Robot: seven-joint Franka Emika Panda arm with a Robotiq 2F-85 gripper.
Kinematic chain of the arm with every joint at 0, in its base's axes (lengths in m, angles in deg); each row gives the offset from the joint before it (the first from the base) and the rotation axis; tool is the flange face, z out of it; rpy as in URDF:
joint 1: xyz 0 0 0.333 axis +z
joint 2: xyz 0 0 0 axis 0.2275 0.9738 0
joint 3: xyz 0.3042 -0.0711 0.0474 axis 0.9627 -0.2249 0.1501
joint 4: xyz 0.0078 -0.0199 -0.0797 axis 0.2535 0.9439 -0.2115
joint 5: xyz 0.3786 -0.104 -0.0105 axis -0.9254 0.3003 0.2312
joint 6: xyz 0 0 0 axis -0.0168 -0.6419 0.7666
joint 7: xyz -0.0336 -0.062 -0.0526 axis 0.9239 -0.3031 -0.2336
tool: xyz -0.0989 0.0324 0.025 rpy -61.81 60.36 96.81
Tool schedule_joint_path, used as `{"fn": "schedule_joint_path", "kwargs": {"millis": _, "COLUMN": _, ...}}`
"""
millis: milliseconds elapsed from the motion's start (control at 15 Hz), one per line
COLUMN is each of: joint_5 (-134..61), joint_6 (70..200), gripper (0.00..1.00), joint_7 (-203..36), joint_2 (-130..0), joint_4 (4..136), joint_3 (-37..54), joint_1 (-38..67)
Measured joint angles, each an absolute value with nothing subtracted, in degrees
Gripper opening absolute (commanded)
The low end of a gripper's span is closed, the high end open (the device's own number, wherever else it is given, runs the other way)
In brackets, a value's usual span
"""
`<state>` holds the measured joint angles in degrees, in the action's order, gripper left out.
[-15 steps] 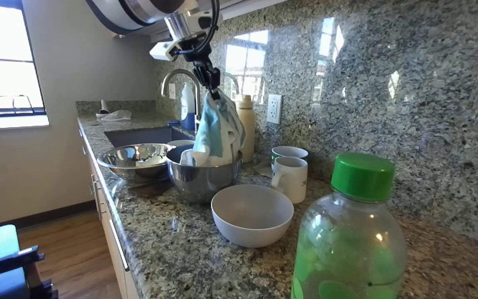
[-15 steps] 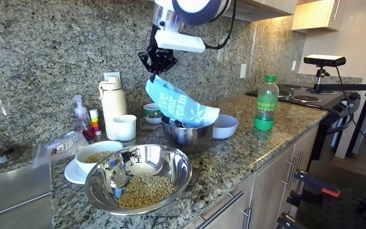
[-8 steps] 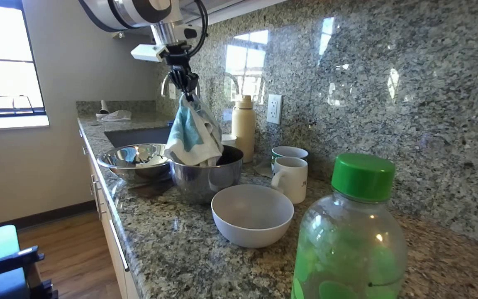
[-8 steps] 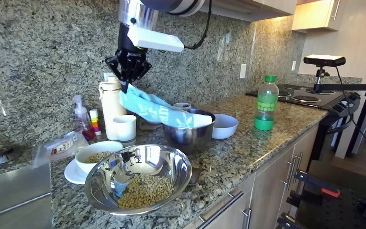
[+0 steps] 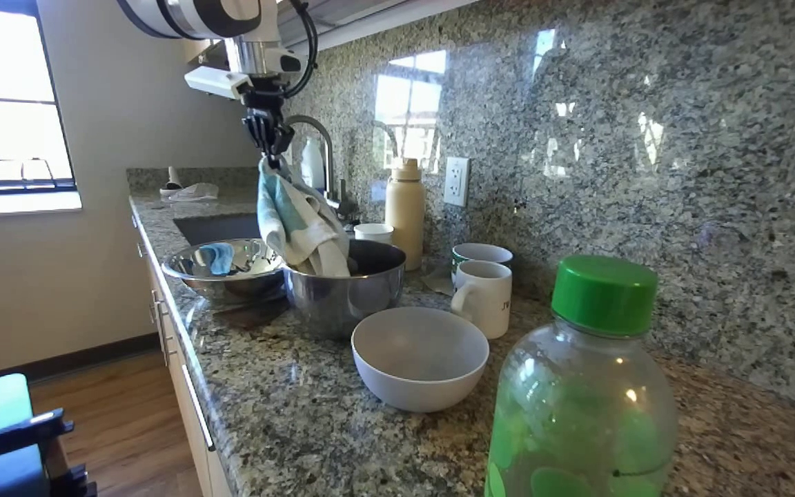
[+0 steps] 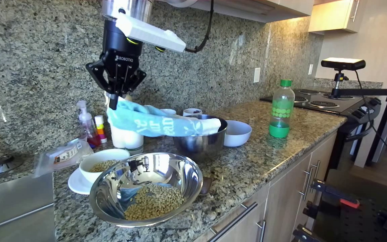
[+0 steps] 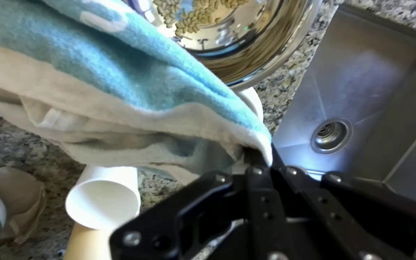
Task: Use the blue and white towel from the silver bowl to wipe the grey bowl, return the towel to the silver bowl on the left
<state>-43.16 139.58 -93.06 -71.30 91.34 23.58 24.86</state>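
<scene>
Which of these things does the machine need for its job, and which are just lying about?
For the job: claw, blue and white towel, grey bowl, probably the deep silver bowl; whether the wide silver bowl belongs is unclear.

Lying about: green-capped bottle, cream flask, white mug, plastic bag.

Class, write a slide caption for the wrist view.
End effector pinching one end of a blue-and-white towel, with a metal bowl and sink in view.
</scene>
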Motion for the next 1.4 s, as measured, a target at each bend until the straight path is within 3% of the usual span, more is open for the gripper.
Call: {"fn": "schedule_joint_path", "kwargs": {"millis": 1400, "joint_5": -52.31, "joint_6": 135.89, "gripper": 0.01, "joint_7": -88.98, "joint_2": -56.04, "joint_4": 87.15, "joint_3": 23.91, "joint_1": 25.44}}
